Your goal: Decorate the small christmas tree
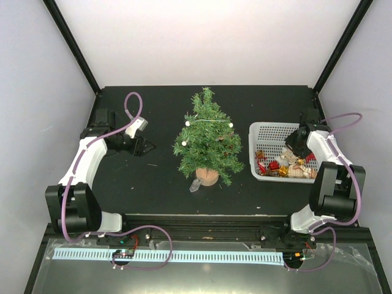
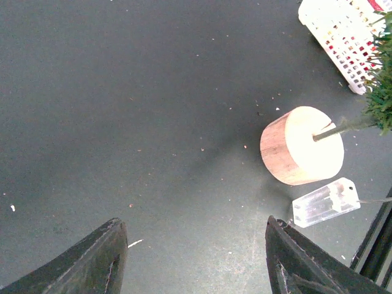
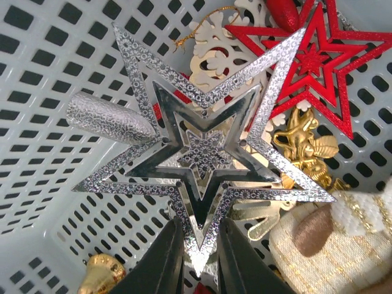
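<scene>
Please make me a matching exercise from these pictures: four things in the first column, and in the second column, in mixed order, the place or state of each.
1. silver star
2. red star
3. left pincer
4. clear plastic piece

A. on the table, beside the wooden base of the small christmas tree
B. open, over bare table
C. lower tip gripped by the right pincer
D. in the basket, partly under another star

Pairs: 1-C, 2-D, 3-B, 4-A
</scene>
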{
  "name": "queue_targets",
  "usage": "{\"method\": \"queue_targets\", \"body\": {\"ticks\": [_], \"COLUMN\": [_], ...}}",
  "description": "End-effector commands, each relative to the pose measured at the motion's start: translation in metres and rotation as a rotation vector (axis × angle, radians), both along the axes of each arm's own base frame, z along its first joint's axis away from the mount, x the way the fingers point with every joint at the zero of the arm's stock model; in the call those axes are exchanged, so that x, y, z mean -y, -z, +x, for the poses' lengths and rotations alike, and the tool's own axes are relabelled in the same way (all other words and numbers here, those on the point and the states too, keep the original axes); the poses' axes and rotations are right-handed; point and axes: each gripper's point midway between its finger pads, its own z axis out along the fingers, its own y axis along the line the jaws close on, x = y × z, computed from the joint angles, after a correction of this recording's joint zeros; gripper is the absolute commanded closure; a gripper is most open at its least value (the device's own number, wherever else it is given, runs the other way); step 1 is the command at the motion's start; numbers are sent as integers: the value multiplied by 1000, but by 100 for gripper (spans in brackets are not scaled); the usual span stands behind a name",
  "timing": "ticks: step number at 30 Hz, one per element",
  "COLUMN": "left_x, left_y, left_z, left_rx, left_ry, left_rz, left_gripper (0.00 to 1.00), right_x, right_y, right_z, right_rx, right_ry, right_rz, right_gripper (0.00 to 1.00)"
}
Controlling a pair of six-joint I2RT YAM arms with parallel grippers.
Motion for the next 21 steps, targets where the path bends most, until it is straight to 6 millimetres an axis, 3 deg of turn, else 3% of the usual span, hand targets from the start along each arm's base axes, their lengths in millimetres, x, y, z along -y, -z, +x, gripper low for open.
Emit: {"method": "queue_targets", "body": {"ticks": [1, 8, 15, 21], "left_x": [6, 7, 7, 9], "left_y": [-23, -35, -64, -94], "left_z": [-7, -13, -25, -37], "left_rx": [61, 84, 160, 252], "left_ry": [38, 45, 50, 57], "left_rz": [-20, -11, 8, 26], "left_gripper": [37, 37, 37, 37], "right_x": [-3, -22, -54, -81], "right_y": [-13, -46, -112, -175], "right_z": [-9, -17, -21, -36], "right_rx": [26, 108, 241, 395], "right_ry": [-7, -69, -215, -337], "right_rz": [13, 27, -46, -141], "right_gripper": [84, 84, 83, 83]}}
